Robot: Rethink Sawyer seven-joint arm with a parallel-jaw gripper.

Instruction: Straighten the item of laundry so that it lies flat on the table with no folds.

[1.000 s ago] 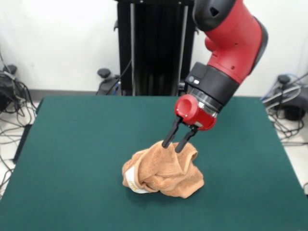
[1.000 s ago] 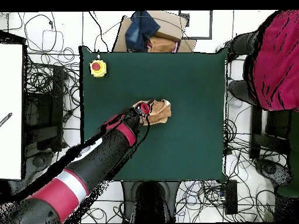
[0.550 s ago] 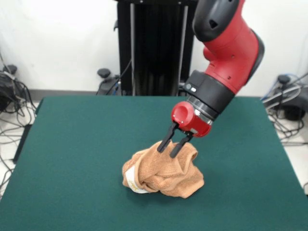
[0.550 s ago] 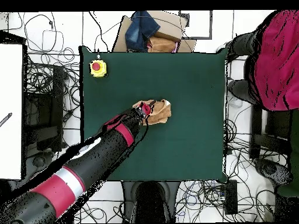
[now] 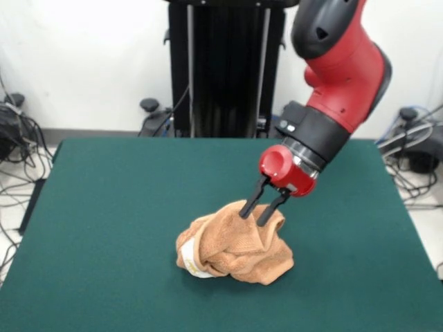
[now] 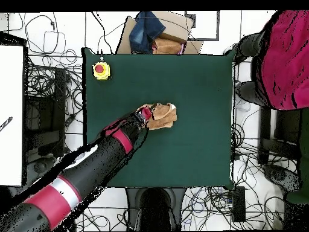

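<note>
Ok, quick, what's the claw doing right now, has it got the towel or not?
Claw: open, two fingers apart with a gap between them, tips at the top of the crumpled towel. It is not gripping anything.

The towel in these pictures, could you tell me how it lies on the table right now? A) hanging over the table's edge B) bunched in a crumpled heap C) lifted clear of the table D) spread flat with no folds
B: the towel sits as a crumpled heap on the table, well inside its edges, with the gripper at the heap's top.

Crumpled orange-tan terry towel (image 5: 235,242) heaped on the green table (image 5: 104,228); the gripper (image 5: 255,214), fingers parted, touches the heap's top; white tag low left.
</note>
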